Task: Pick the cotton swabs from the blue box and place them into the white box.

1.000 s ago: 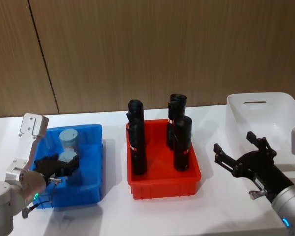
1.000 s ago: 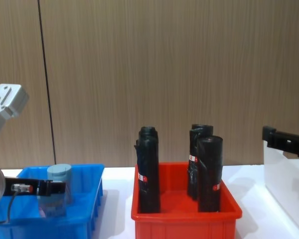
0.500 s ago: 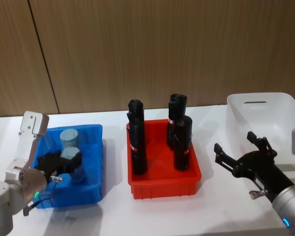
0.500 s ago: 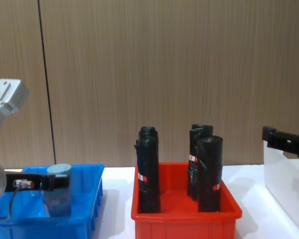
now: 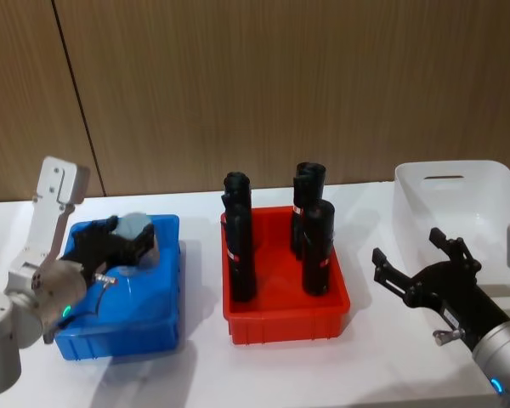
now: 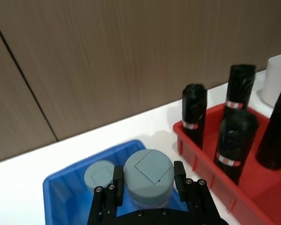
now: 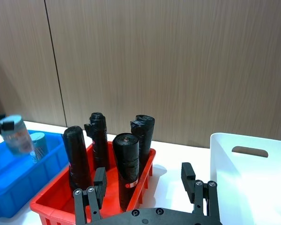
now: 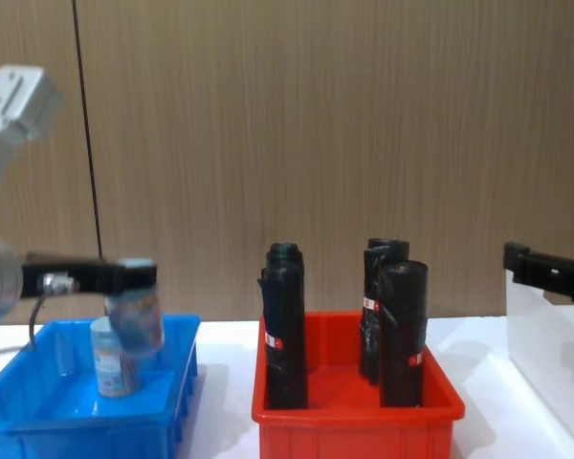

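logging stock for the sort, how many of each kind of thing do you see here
cotton swab jars: 2, one in the left tool, one in the blue box
black rolls: 4
bins: 3, blue box, red bin, white box
total: 9

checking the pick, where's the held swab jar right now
On the head view's left, the jar is clamped in the left gripper, held above the blue box, with the other jar standing in the box beneath it.
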Controlling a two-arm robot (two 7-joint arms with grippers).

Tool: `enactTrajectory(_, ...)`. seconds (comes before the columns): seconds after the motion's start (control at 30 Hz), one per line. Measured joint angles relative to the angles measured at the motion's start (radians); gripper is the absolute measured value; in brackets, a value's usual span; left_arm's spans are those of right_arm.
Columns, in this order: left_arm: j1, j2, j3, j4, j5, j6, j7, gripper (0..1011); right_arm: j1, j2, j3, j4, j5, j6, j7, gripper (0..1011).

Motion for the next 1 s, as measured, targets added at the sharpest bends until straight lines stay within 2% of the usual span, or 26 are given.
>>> enactTrajectory(0.37,0.004,0.016,-0.005,-0.11,0.011,-0.013,-0.075,644,0.0,0.0,0.0,0.0,0.0,0.0,0.0,1002)
enactTrajectory(0.47,0.001,0.019,-0.006,-0.136,0.01,-0.015,-0.114,644,0.0,0.0,0.0,0.0,0.0,0.0,0.0,1002)
enactTrajectory(0.73,-0.009,0.021,-0.006,-0.164,-0.005,-0.023,-0.186,644,0.0,0.0,0.0,0.0,0.0,0.0,0.0,1002)
enactTrajectory(1.0,-0.026,0.016,-0.004,-0.163,-0.033,-0.041,-0.267,644,0.0,0.0,0.0,0.0,0.0,0.0,0.0,1002)
